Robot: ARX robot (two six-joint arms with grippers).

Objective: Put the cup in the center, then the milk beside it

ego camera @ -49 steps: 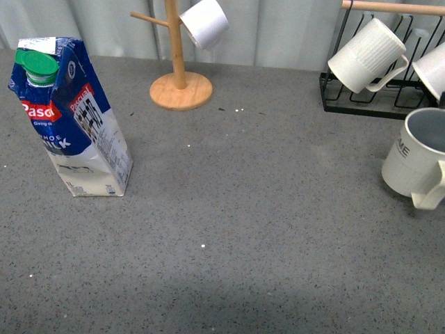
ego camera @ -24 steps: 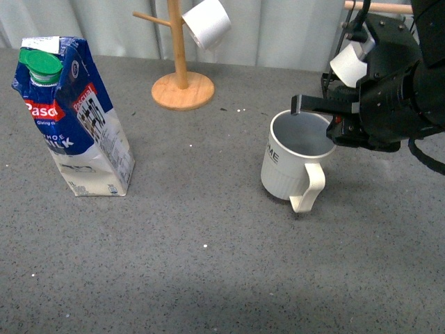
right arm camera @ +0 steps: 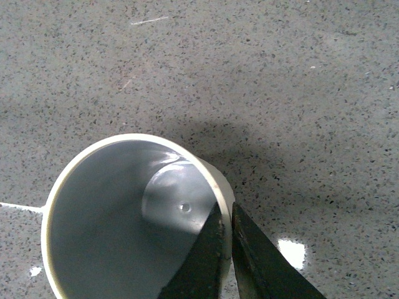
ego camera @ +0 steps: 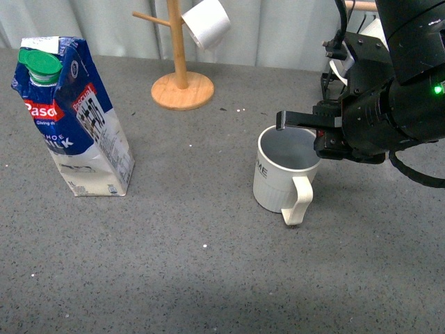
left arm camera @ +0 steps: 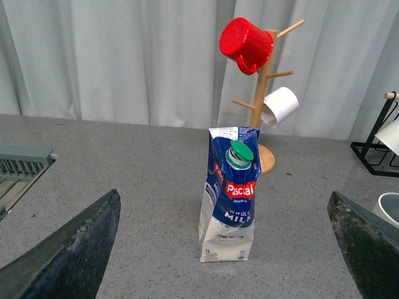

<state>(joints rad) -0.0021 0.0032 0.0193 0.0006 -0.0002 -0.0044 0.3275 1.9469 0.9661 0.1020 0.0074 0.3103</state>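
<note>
The right gripper (ego camera: 318, 142) is closed on the rim of the cup (ego camera: 274, 184), one finger inside and one outside. This grip holds the cup upright, just right of the centre of the counter (ego camera: 208, 278). The milk (ego camera: 73, 118) stands at the left, well apart. The left gripper (left arm camera: 223, 196) is spread wide and faces it.

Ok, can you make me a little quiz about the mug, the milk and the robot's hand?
1. True or false: the right gripper is pinching the rim of the cup.
2. What colour is the cap on the milk? A red, B green, C yellow.
3. Which stands taller on the table, the cup or the milk?

Key: 1 true; 2 B; 3 the milk.
</note>
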